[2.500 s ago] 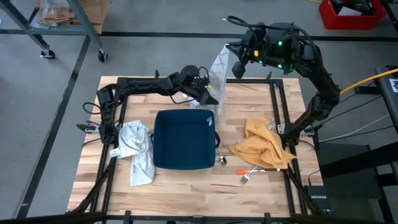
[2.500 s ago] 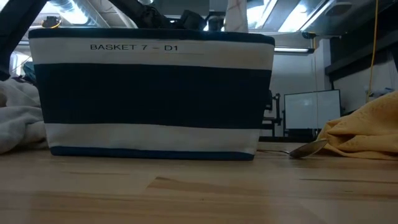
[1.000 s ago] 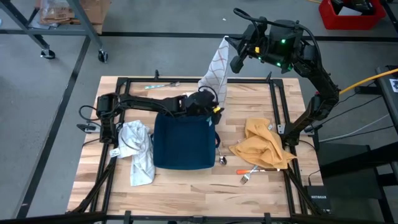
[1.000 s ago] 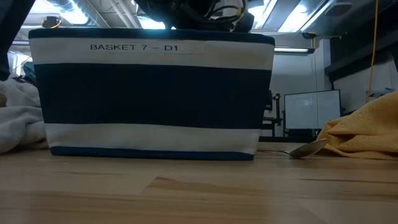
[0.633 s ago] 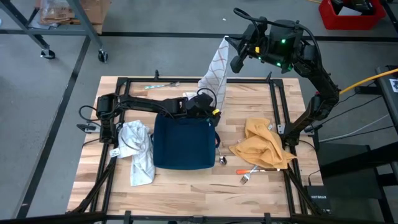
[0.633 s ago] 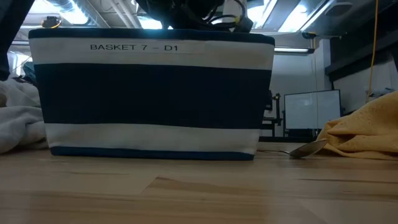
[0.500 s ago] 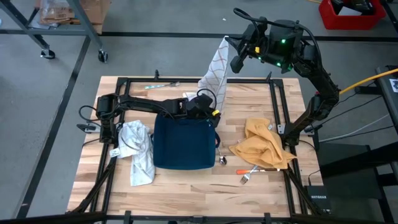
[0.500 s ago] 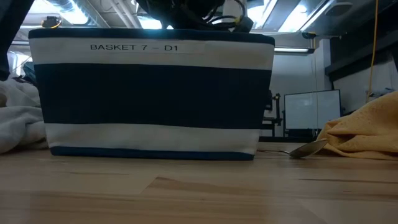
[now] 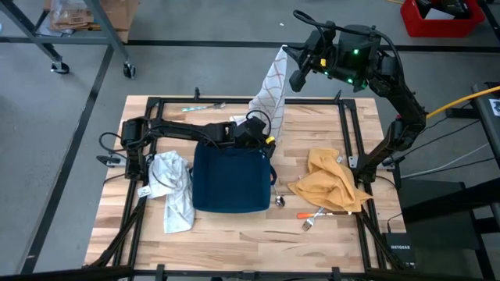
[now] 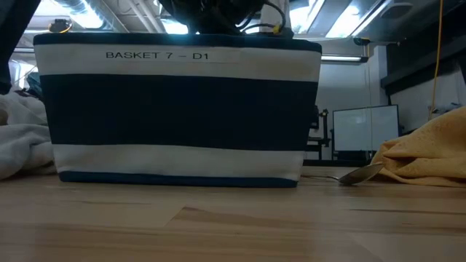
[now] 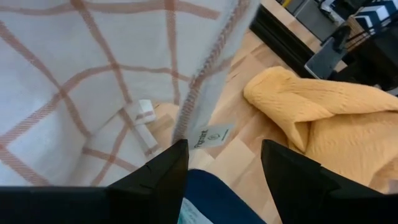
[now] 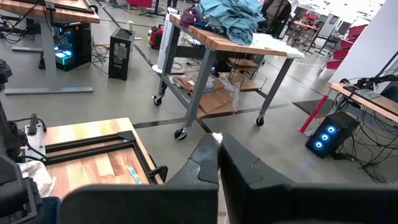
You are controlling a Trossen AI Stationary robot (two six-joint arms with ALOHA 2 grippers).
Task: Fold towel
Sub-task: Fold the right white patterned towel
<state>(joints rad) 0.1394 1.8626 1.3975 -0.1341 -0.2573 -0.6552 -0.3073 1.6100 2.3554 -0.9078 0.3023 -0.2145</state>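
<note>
Left end effector [image 9: 262, 137] lowered, basket [image 10: 178, 109] "BASKET 7 – D1"

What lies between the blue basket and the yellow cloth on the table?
In the high view, a spoon lies on the bare wood between the blue basket and the yellow cloth; the low view shows it against the cloth's edge.

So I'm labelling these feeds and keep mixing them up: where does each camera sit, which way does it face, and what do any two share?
High view: above the table, looking straight down; both arms show, right gripper holding up the checked towel.
Low view: at tabletop height, facing the striped basket; dark arm parts above its rim.
Left wrist view: on the left arm, looking past its open fingers at the towel.
Right wrist view: on the raised right arm, looking past its shut fingers into the room.
Shared: the yellow cloth shows in the high, low and left wrist views.
</note>
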